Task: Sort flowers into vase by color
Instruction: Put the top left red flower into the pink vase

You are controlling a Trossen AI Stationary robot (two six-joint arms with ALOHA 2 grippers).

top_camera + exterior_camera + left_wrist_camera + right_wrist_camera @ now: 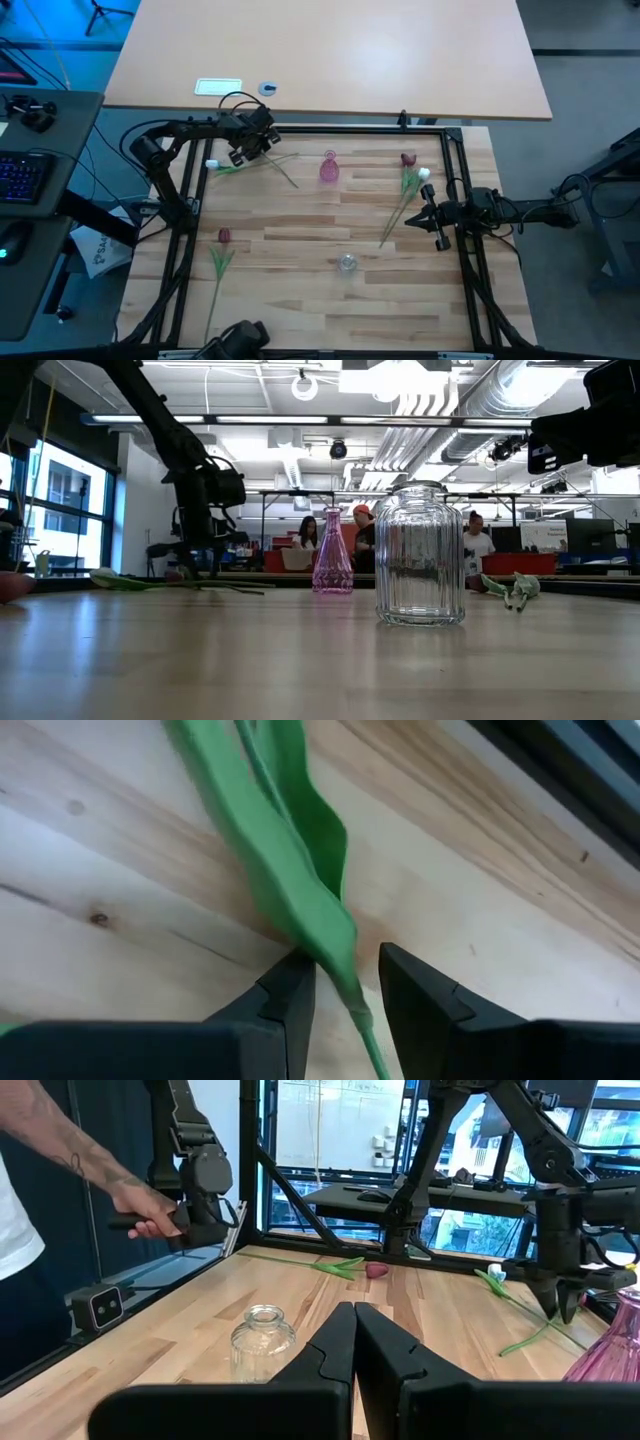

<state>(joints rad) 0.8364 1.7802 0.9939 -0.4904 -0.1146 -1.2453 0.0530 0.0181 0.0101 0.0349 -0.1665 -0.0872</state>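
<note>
A white tulip (212, 163) lies on the table at the far left, its stem (285, 175) running toward the pink vase (329, 168). My left gripper (245, 152) points down over another tulip's stem, which crosses this one. In the left wrist view it is open (347, 990), one finger on each side of the stem and leaf (300, 890), close to the table. A red tulip (223, 236) lies near left. A red (407, 158) and a white tulip (425, 174) lie at the right. My right gripper (425, 215) is shut beside their stems and holds nothing. A clear glass vase (347, 263) stands near the middle.
A black frame (350, 130) runs round the work area. The pink vase (332, 555) and clear vase (420, 555) stand upright with open table between them. A person's hand (140, 1210) shows beyond the table's near-left corner. A keyboard (20, 175) sits off the table.
</note>
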